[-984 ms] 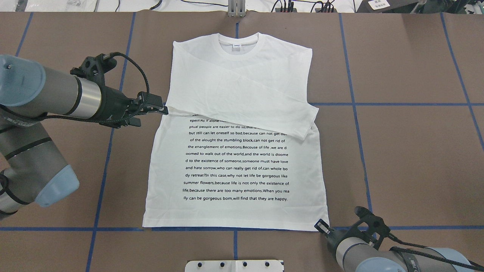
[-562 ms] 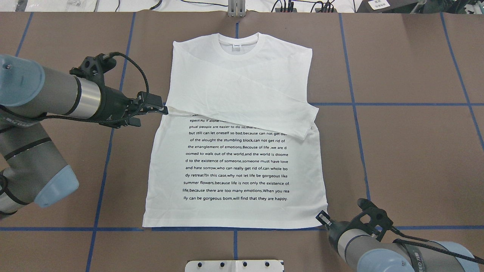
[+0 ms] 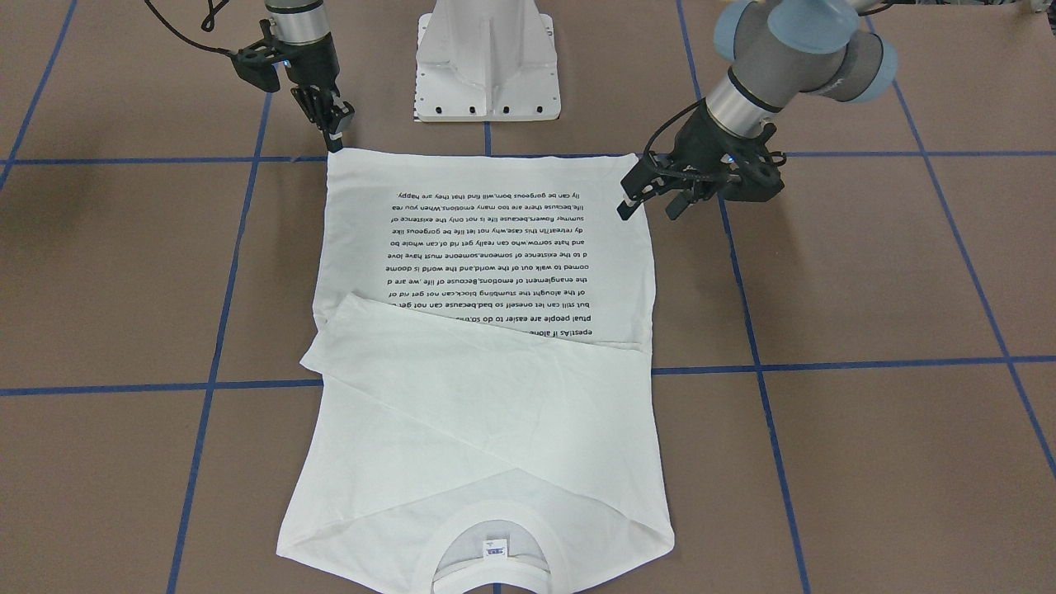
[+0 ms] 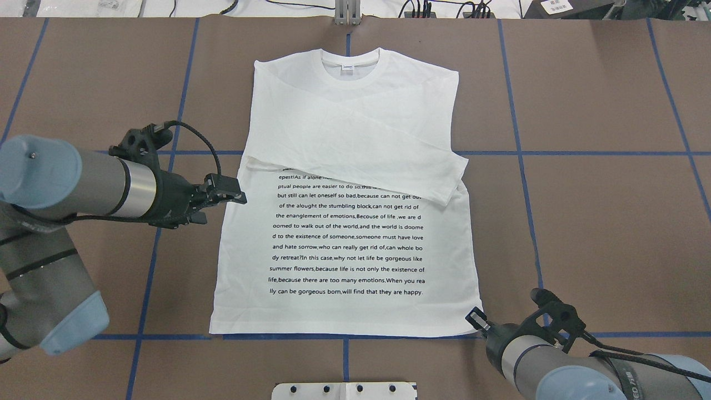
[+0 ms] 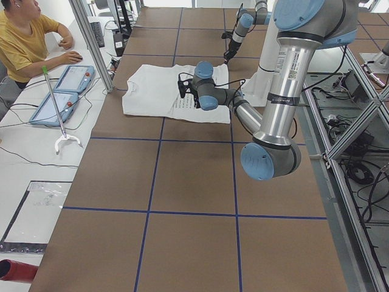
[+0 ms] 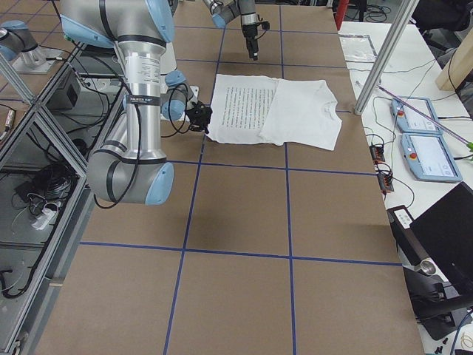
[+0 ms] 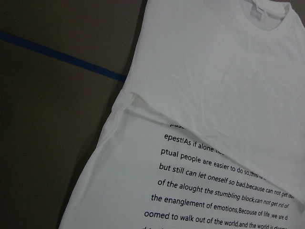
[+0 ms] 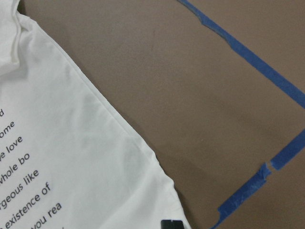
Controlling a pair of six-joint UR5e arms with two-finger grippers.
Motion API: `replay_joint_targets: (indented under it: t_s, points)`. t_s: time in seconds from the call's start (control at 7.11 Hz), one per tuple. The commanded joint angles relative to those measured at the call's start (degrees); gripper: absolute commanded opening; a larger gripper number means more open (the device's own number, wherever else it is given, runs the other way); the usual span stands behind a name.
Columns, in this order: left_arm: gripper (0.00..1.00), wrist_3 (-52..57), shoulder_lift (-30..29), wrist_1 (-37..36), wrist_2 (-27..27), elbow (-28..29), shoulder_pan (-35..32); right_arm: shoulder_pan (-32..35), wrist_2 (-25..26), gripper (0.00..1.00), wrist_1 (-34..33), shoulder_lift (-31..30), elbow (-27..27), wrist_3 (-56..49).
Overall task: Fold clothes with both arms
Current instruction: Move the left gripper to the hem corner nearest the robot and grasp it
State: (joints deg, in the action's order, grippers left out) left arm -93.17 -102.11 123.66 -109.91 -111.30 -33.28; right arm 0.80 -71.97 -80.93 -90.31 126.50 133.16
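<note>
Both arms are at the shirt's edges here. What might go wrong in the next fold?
The right gripper sits at the hem corner of the flat T-shirt: its jaws might have pinched only the top layer. The left gripper is halfway up the side edge, so uneven lifting may skew the fold. The folded sleeve lies loose, cuff overhanging, and could slip out.

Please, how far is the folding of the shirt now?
Done: the shirt lies flat on the table, with both sleeves folded across the chest. In hand: the left pincer hangs open beside the shirt's side edge and the right pincer is at a hem corner; only the right one grips cloth. Left: folding the body itself, as the lower half with the printed text lies unfolded.
</note>
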Motion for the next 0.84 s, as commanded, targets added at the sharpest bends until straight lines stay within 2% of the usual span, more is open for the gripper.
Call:
replay_joint_targets:
  t_s: [0.0, 0.14, 0.28, 0.56, 0.7]
  points:
    - [0.96, -4.71, 1.22, -13.78, 9.66, -5.13, 12.29, -0.19, -0.28, 0.0, -1.08, 0.05, 0.59, 0.0]
    - [0.93, -4.82, 1.39, -18.93, 11.89, -7.07, 15.32, -0.36, -0.19, 0.0, -1.08, 0.05, 0.59, 0.0]
    - [0.89, -5.78, 3.74, -19.42, 12.26, -6.91, 17.96, -0.45, -0.19, 0.0, -1.16, 0.05, 0.59, 0.0]
    - [0.74, -7.02, 4.29, -19.77, 12.62, -6.82, 20.35, -0.63, -0.1, 0.0, -1.16, 0.05, 0.5, 0.0]
    - [0.71, -7.02, 4.38, -19.77, 12.71, -6.13, 21.23, -0.63, -0.1, 0.0, -1.16, 0.05, 0.5, 0.0]
